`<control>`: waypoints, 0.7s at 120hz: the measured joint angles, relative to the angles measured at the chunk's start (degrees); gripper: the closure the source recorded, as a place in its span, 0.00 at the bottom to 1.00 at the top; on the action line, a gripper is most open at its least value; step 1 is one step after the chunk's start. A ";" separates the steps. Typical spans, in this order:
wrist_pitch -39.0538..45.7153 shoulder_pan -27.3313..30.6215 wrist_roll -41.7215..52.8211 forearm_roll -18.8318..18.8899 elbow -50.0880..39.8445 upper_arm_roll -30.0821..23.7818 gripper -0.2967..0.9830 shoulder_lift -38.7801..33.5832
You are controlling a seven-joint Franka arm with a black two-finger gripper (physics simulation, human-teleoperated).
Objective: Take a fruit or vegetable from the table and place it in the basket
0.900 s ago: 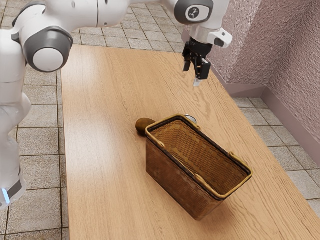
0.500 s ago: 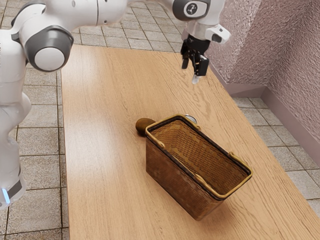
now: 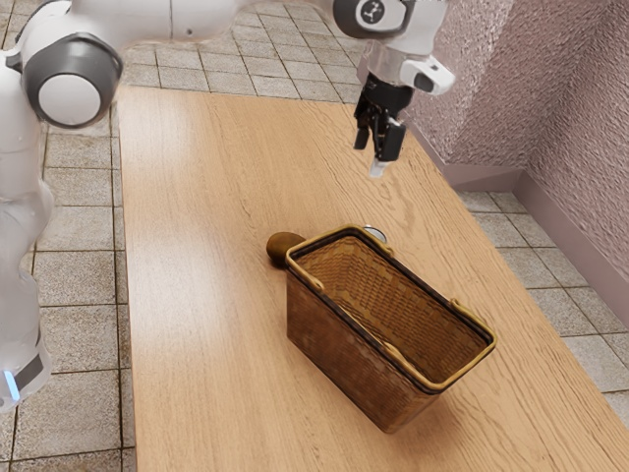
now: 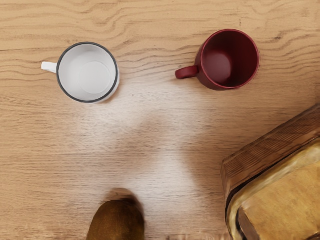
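Note:
High over the table's far part in the exterior view, my gripper [image 3: 371, 157] hangs with its two fingers apart and nothing between them. A round brown fruit or vegetable [image 3: 283, 248] lies on the tabletop beside the basket's corner, well below my hand. The brown wicker basket [image 3: 337, 346] stands upright, its top uncovered. In the wrist view a brown rounded thing [image 4: 117, 221] is cut off by the lower edge, and part of the basket [image 4: 267, 149] shows.
A white mug [image 4: 88, 73] with a dark rim and a dark red mug [image 4: 229, 60] stand on the table [image 4: 150, 122]. The white mug's rim [image 3: 374, 234] peeks out behind the basket. A rough wall [image 3: 580, 128] rises past the table's edge.
My hand has shifted slightly toward the exterior view's left, sinking a little after a small rise, and has turned somewhat. The arm's elbow has moved left. The basket and brown thing have stayed put.

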 joint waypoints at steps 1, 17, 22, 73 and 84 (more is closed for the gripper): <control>-0.02 0.19 -0.04 0.31 -0.95 -0.53 0.23 -0.59; 2.31 0.30 -0.64 3.72 -16.44 -3.36 0.23 -9.61; 3.17 1.49 -0.80 4.27 -18.29 -3.38 0.23 -10.11; 12.07 8.32 -1.85 6.68 -36.25 -5.29 0.23 -18.08; 13.22 8.76 -2.04 6.75 -36.95 -5.29 0.23 -17.43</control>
